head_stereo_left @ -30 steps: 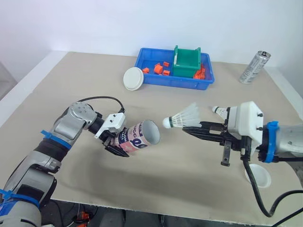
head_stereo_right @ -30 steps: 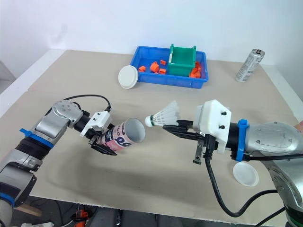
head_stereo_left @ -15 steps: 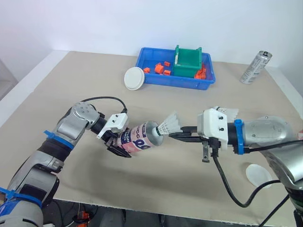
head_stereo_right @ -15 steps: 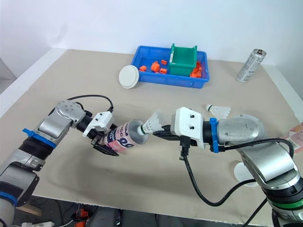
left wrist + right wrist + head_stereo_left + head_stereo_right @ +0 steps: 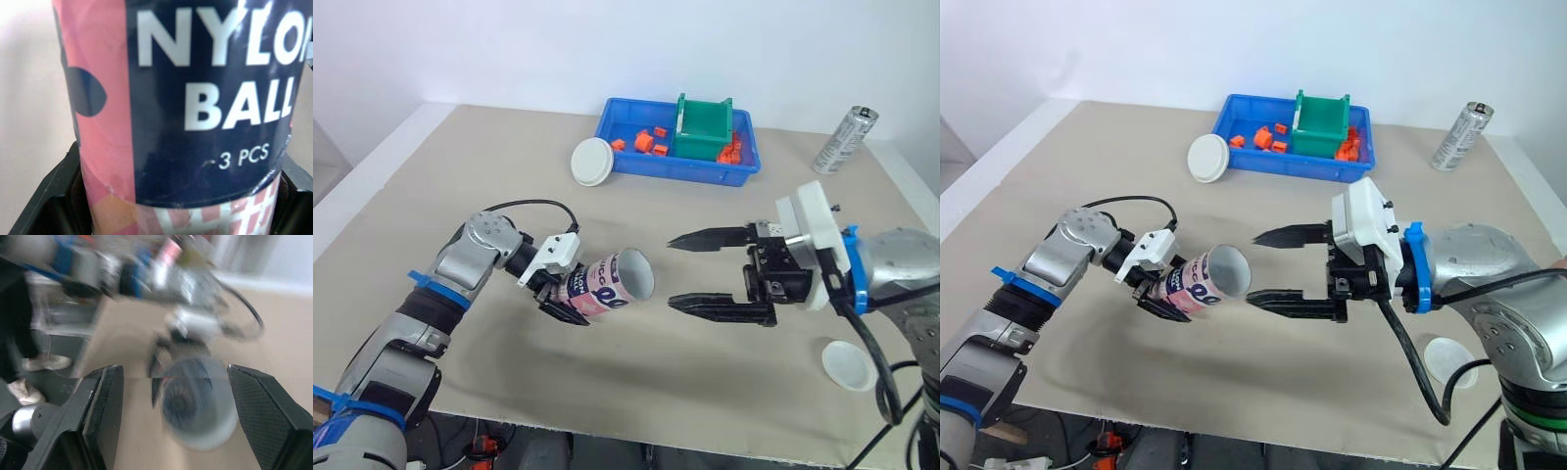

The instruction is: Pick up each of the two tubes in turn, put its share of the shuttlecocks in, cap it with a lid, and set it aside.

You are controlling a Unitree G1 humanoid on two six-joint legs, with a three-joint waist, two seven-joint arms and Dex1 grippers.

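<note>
- My left claw (image 5: 560,297) clamps the glossy pink-and-navy cylindrical tube (image 5: 615,284), round mouth open.
- My right claw (image 5: 672,272) gapes wide, tapered black fingers (image 5: 710,237) over the matte beige bench (image 5: 489,166).

We see a glossy printed tube (image 5: 603,286), a matt beige bench (image 5: 489,157), a smooth blue plastic bin (image 5: 680,174) and a shiny metal can (image 5: 845,140).

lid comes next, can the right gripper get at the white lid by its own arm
Probably yes: the right gripper is open and empty, and the white lid lies uncovered on the table nearer the robot and to the right; the arm would have to draw back.
</note>
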